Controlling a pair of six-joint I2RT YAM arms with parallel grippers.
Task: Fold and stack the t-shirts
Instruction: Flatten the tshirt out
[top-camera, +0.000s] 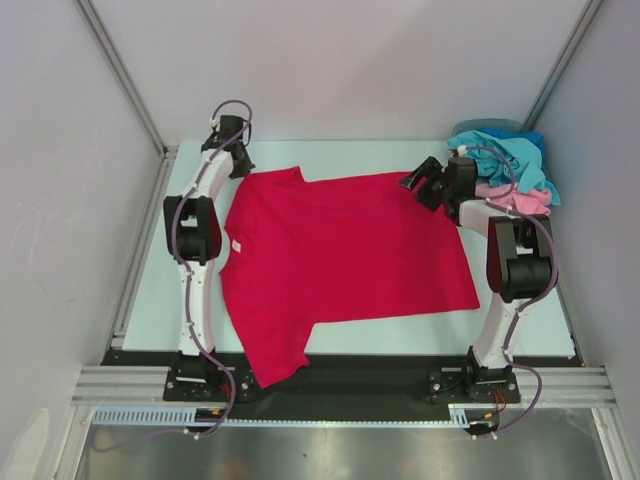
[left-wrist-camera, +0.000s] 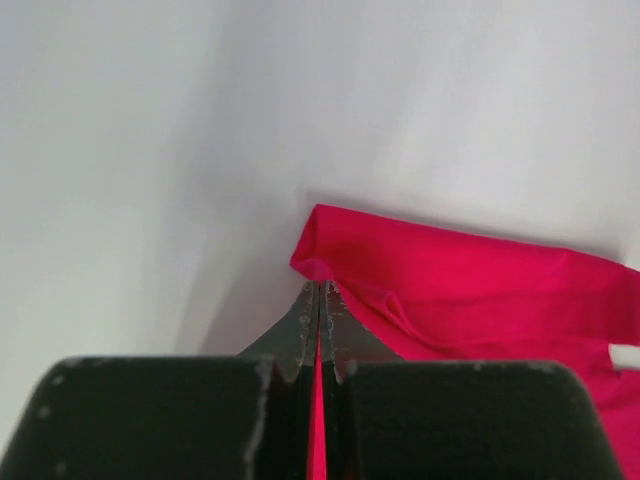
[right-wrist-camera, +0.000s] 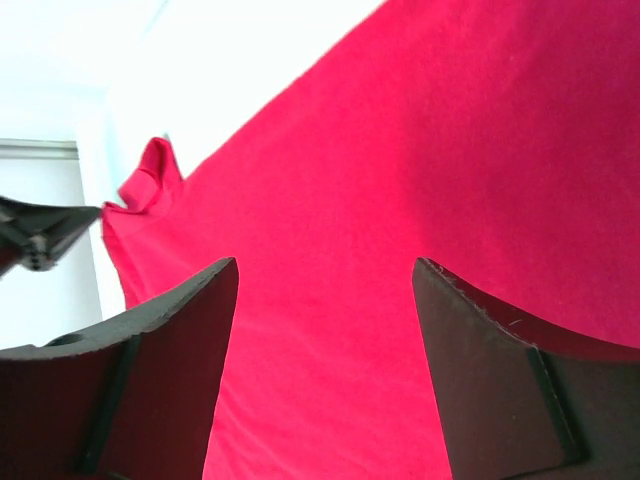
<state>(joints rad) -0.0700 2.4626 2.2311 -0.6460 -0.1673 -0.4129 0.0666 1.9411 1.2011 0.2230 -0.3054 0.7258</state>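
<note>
A crimson red t-shirt (top-camera: 345, 260) lies spread flat across the table, neck to the left, with a small white label (top-camera: 236, 245). My left gripper (top-camera: 241, 160) is at the shirt's far left sleeve corner. In the left wrist view the gripper (left-wrist-camera: 320, 292) is shut, with red cloth (left-wrist-camera: 470, 290) pinched between the jaws. My right gripper (top-camera: 416, 183) hovers over the shirt's far right corner. In the right wrist view the gripper (right-wrist-camera: 325, 265) is open and empty, with red cloth (right-wrist-camera: 400, 160) below it. A teal-blue shirt (top-camera: 505, 152) and a light pink shirt (top-camera: 518, 199) lie crumpled at the back right.
The crumpled shirts sit in a pile at the table's (top-camera: 320, 155) back right corner, just behind the right arm, with a blue-grey rim (top-camera: 495, 126) showing behind them. White walls close in the left, back and right sides. One sleeve (top-camera: 275, 365) hangs over the near edge.
</note>
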